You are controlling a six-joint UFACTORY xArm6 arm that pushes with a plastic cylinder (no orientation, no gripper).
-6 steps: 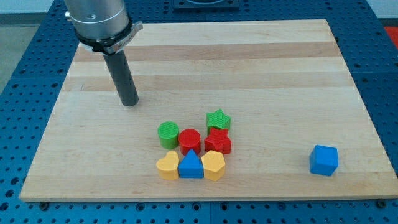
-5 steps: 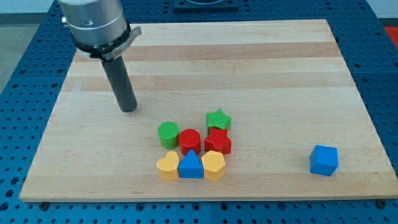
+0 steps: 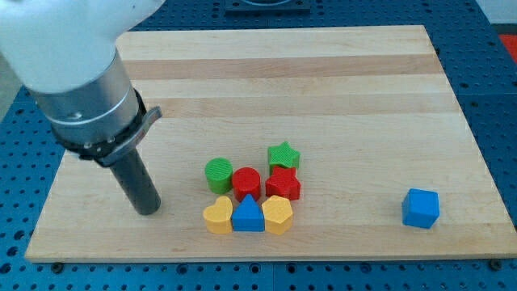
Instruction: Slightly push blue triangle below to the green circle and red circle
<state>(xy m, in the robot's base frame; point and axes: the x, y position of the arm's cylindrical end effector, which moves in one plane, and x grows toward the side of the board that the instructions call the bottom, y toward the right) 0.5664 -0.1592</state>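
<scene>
The blue triangle point(image 3: 248, 215) sits in the bottom row of a cluster, between a yellow heart point(image 3: 217, 217) on its left and a yellow hexagon point(image 3: 277, 214) on its right. The green circle point(image 3: 218, 175) and the red circle point(image 3: 246, 182) stand just above it, side by side; the triangle's top touches the red circle. My tip point(image 3: 148, 210) rests on the board left of the cluster, about level with the yellow heart and apart from every block.
A green star point(image 3: 283, 154) and a red star point(image 3: 283, 183) sit at the cluster's right side. A blue cube point(image 3: 421, 208) stands alone near the view's bottom right. The board's point(image 3: 323, 81) bottom edge runs just under the cluster.
My tip has moved down the view and slightly left, from level above the green circle to level with the yellow heart. No block has moved.
</scene>
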